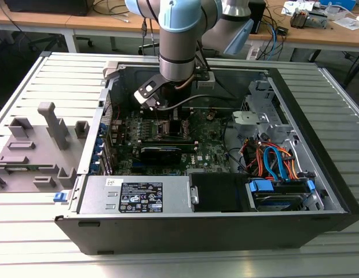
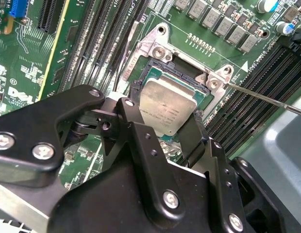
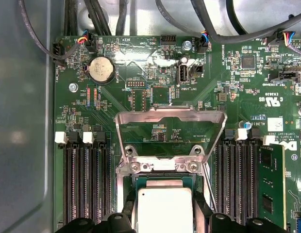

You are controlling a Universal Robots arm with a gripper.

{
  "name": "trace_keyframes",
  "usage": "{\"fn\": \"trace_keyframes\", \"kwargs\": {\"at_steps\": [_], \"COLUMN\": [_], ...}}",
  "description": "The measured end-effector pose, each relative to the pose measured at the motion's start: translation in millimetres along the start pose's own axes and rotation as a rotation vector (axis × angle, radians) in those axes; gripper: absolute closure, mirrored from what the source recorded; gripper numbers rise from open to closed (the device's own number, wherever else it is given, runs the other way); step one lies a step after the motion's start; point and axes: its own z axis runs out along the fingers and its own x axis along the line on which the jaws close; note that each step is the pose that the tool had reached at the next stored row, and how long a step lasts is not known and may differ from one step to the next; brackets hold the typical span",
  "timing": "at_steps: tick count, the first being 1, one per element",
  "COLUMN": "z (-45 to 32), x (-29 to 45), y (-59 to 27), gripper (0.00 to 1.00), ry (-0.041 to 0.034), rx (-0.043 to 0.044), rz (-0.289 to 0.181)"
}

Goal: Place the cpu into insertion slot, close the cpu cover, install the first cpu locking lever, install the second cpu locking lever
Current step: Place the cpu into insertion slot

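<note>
My gripper (image 2: 162, 124), fingers closed on opposite cpu (image 2: 167, 104) edges, holds it over the insertion slot (image 2: 180, 73). The cpu cover (image 3: 170, 121) stands open. Risk: tilted or offset seating may bend socket contacts.

Short white marks are printed all over the green circuit board (image 3: 155, 97) around the cpu (image 2: 167, 109) — beside its connectors, chips and slots. Faint engraved lines of print cross the cpu's metal top. A white sticker (image 3: 279, 124) with dark print sits past the memory slots from the cpu. Well apart from the cpu, a grey box (image 1: 98, 197) carries a black-and-white printed label (image 1: 139, 195) — symbols and fine text.
</note>
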Motion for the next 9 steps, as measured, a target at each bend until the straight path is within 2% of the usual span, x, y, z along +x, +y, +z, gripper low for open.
{"fn": "trace_keyframes", "kwargs": {"at_steps": [5, 6, 8, 9], "z": [0.4, 0.7, 1.2, 1.0], "x": [0.0, 0.1, 0.3, 0.3], "y": [0.0, 0.1, 0.2, 0.2], "gripper": [0.44, 0.38, 0.38, 0.32], "ry": [-0.0001, 0.001, 0.002, 0.0014], "rx": [-0.0005, -0.001, -0.0011, -0.0007], "rz": [0.0, 0.0, 0.0, 0.0]}}
